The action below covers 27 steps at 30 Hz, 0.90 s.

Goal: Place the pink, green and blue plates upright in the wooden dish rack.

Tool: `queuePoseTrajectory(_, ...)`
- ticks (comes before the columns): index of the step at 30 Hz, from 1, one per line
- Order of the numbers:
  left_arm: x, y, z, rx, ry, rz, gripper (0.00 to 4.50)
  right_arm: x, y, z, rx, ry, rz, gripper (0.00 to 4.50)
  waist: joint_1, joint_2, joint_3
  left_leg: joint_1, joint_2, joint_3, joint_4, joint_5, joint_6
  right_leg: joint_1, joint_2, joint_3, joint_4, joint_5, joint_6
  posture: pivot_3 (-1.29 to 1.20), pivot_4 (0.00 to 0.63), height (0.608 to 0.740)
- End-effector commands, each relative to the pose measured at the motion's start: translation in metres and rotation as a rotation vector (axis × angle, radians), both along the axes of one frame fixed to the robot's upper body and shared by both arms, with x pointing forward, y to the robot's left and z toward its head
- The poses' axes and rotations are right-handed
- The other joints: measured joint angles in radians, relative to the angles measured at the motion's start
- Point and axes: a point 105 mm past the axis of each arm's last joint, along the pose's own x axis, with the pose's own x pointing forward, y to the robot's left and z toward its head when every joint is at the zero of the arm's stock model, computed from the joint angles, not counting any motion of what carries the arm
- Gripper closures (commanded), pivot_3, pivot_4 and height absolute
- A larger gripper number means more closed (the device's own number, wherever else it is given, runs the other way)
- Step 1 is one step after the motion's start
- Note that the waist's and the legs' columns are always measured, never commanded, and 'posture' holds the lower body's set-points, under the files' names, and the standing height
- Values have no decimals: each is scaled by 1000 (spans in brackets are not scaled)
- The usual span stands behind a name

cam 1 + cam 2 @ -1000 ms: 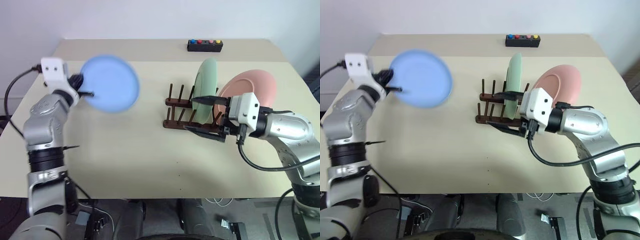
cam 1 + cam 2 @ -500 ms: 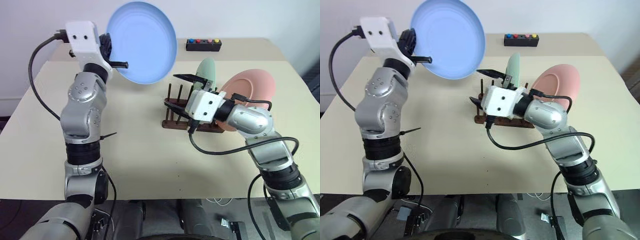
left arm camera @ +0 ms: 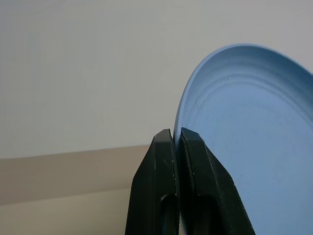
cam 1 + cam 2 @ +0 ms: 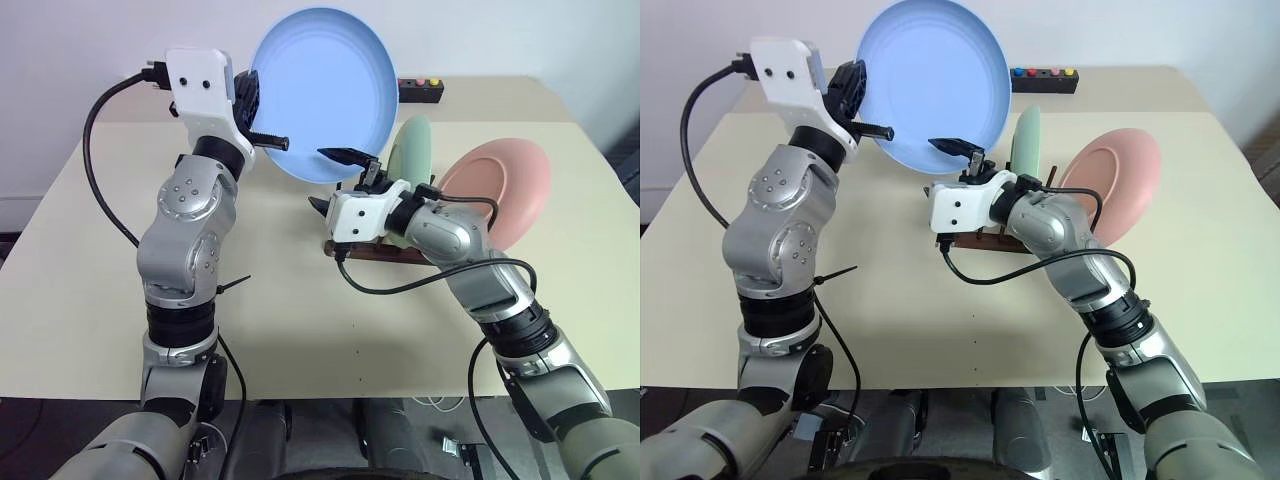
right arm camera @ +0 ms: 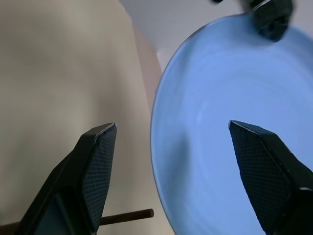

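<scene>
The blue plate (image 4: 325, 90) hangs high over the table's middle, its hollow face toward me. My left gripper (image 3: 176, 139) is shut on its left rim. Just below the plate's lower edge, my right gripper (image 4: 322, 178) stands open, and the rim lies between its spread fingers in the right wrist view (image 5: 172, 126) without touching them. Behind that hand sits the wooden dish rack (image 4: 985, 238), mostly hidden. The green plate (image 4: 415, 150) stands upright in it. At the rack's right end the pink plate (image 4: 505, 185) leans tilted.
A small black box with coloured buttons (image 4: 1043, 80) sits at the table's far edge, partly behind the blue plate. The beige table (image 4: 300, 320) has bare room in front of the rack and to the left.
My left arm has swung the blue plate up and to the right, from the table's left side to above the table's middle. My right gripper has rolled and moved left to the plate's lower edge.
</scene>
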Motion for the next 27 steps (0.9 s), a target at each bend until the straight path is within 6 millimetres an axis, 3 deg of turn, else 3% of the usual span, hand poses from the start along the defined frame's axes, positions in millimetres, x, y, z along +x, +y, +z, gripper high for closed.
queuePoseTrajectory(1, -15, -6, 13, 19, -61, -35, 4497, 1, 5, 10, -7, -68, 12, 1024, 0, 0, 0, 0, 0, 0, 0, 0, 0, 0, 0, 0, 0, 0, 0, 0, 150, 740)
queuePoseTrajectory(3, -16, -7, 13, 24, -61, -34, 4500, 1, 5, 8, -17, -68, 12, 1686, 0, 0, 0, 0, 0, 0, 0, 0, 0, 0, 0, 0, 0, 0, 0, 0, 150, 740)
queuePoseTrajectory(8, -16, -5, 15, 26, -63, -27, 4500, 0, 7, 6, -27, -76, 18, 4302, -2, 0, 0, 0, 0, 0, 0, 0, 0, 0, 0, 0, 0, 0, 0, 0, 150, 740)
queuePoseTrajectory(9, -16, -5, 15, 25, -63, -27, 4500, 0, 7, 5, -31, -80, 17, 4486, -3, 0, 0, 0, 0, 0, 0, 0, 0, 0, 0, 0, 0, 0, 0, 0, 150, 740)
queuePoseTrajectory(19, -16, 6, 21, -124, -68, -77, 4500, -1, 5, -1, -95, -136, 16, 4486, 0, 0, 0, 0, 0, 0, 0, 0, 0, 0, 0, 0, 0, 0, 0, 0, 150, 740)
queuePoseTrajectory(22, -19, 17, 27, -203, -95, -105, 3514, -2, 4, -1, -113, -157, 16, 4500, -2, 0, 0, 0, 0, 0, 0, 0, 0, 0, 0, 0, 0, 0, 0, 0, 150, 740)
queuePoseTrajectory(24, -21, 24, 32, -234, -119, -119, 2512, -2, 4, -1, -118, -164, 16, 4500, -3, 0, 0, 0, 0, 0, 0, 0, 0, 0, 0, 0, 0, 0, 0, 0, 150, 740)
queuePoseTrajectory(27, -25, 54, 48, -387, -189, -104, 965, -2, 3, -1, -142, -183, 22, 4500, -2, 0, 0, 0, 0, 0, 0, 0, 0, 0, 0, 0, 0, 0, 0, 0, 150, 740)
